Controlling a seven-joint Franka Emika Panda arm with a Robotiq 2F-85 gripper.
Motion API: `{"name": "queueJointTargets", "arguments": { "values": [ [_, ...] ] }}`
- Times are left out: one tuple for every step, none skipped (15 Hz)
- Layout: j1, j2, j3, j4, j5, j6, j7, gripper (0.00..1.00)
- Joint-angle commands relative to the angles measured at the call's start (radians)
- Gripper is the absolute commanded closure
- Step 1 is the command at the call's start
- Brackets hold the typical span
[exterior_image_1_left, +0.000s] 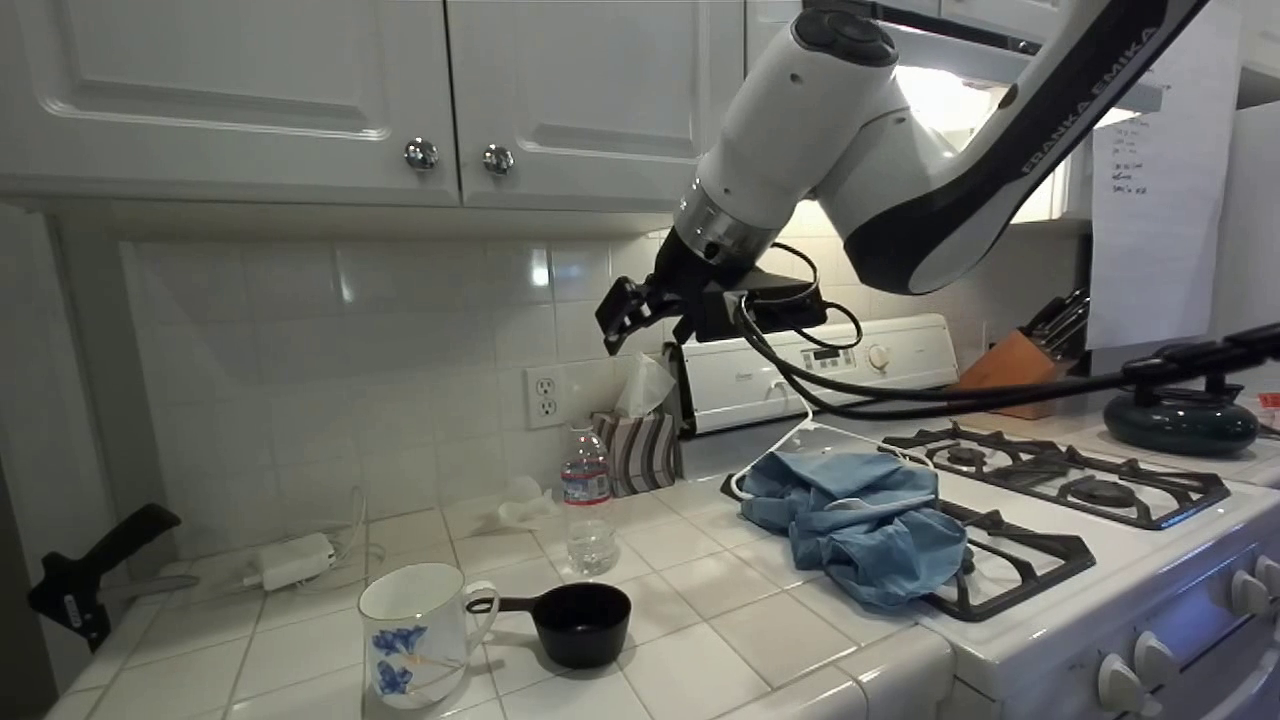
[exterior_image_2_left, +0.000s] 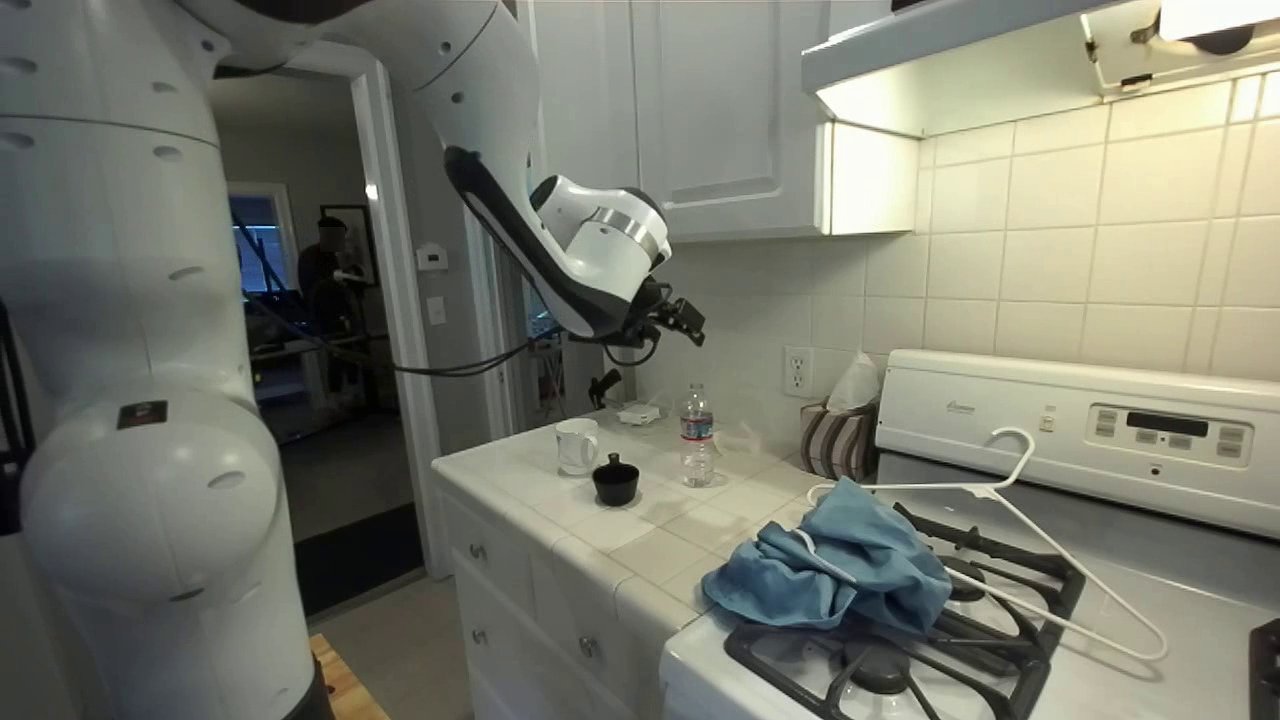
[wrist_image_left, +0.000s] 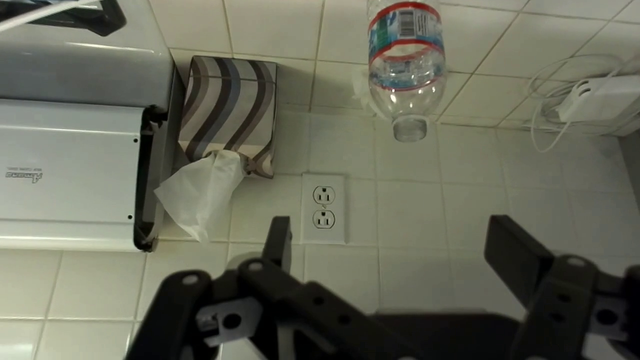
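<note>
White-tiled table (exterior_image_1_left: 690, 665) supports the clear plastic bottle (exterior_image_1_left: 587, 488). Jaws: spread wide, gripping nothing, suspended above the bottle without contact. Striped tissue box (exterior_image_1_left: 640, 458): near the bottle. Black cup (exterior_image_1_left: 582, 632): near the bottle, toward the table's front edge.

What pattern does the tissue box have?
The tissue box has wavy stripes in brown and grey tones on a pale ground, clearest in the wrist view.

Free air between end effector (wrist_image_left: 392, 237) and bottle (exterior_image_1_left: 587, 487); tissue box (exterior_image_1_left: 642, 455) beside bottle, cabinets (exterior_image_1_left: 610, 90) higher.
</note>
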Motion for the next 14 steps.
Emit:
{"name": "queueJointTargets", "arguments": {
  "values": [
    [0.036, 0.076, 0.028, 0.088, -0.253, -0.1, 0.268, 0.0],
    [0.048, 0.1, 0.038, 0.099, -0.329, -0.148, 0.342, 0.0],
    [0.059, 0.127, 0.049, 0.103, -0.406, -0.201, 0.416, 0.0],
    [0.069, 0.158, 0.061, 0.104, -0.48, -0.254, 0.492, 0.0],
    [0.08, 0.195, 0.07, 0.103, -0.553, -0.304, 0.566, 0.0],
    [0.089, 0.236, 0.08, 0.103, -0.609, -0.36, 0.624, 0.0],
    [0.095, 0.284, 0.089, 0.108, -0.661, -0.404, 0.691, 0.0],
    [0.099, 0.325, 0.093, 0.106, -0.674, -0.434, 0.721, 0.0],
    [0.091, 0.233, 0.081, 0.066, -0.609, -0.385, 0.64, 0.0],
    [0.095, 0.267, 0.084, 0.067, -0.615, -0.4, 0.654, 0.0],
    [0.095, 0.276, 0.083, 0.068, -0.615, -0.4, 0.654, 0.0],
    [0.094, 0.272, 0.083, 0.07, -0.615, -0.4, 0.653, 0.0],
    [0.093, 0.262, 0.083, 0.07, -0.615, -0.4, 0.652, 0.0],
    [0.093, 0.254, 0.083, 0.07, -0.615, -0.399, 0.651, 0.0]
  ]
}}
